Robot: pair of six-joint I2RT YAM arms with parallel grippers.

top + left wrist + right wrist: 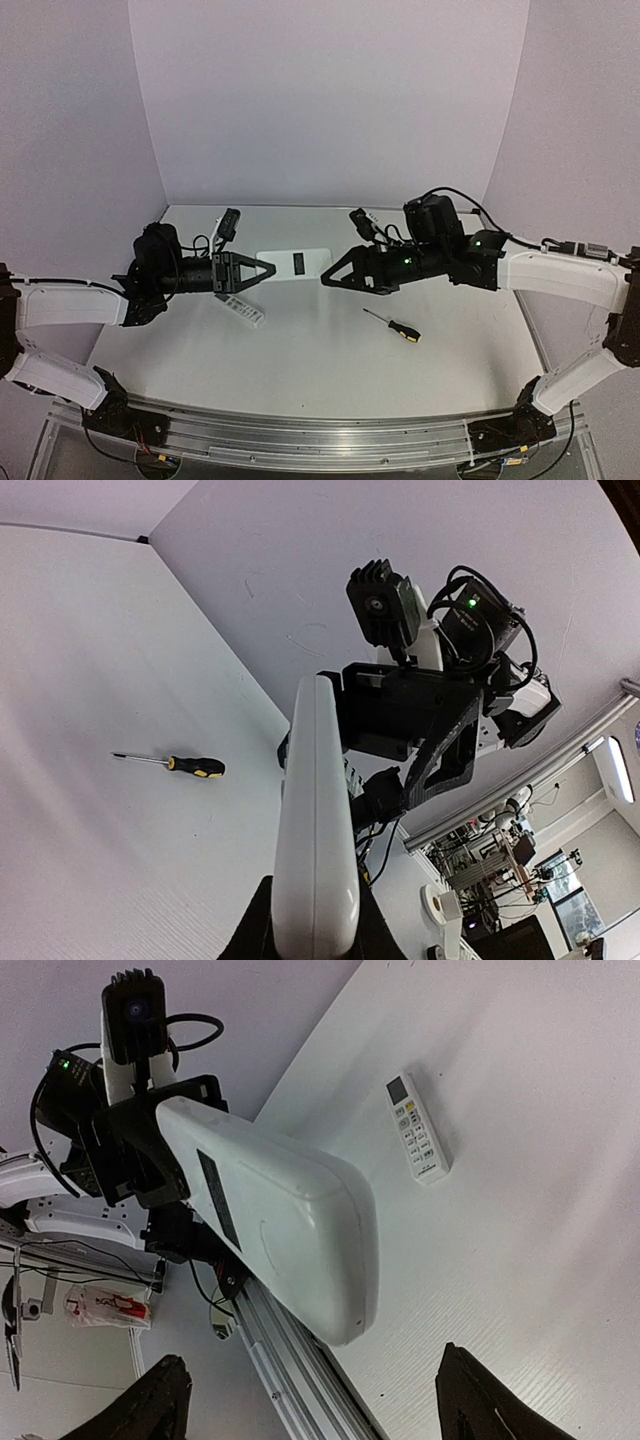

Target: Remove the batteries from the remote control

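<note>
Carefully: left gripper clamps the remote control aloft over the middle of the worktop; right gripper, jaws wide, faces its free end and should close squarely, without twisting it.

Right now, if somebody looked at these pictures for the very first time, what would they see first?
The broad white remote control, held in the air over the middle of the table by the left gripper clamped on one end. The right gripper faces its free end, jaws wide open. A yellow-and-black-handled screwdriver lies on the table's right half.
</note>
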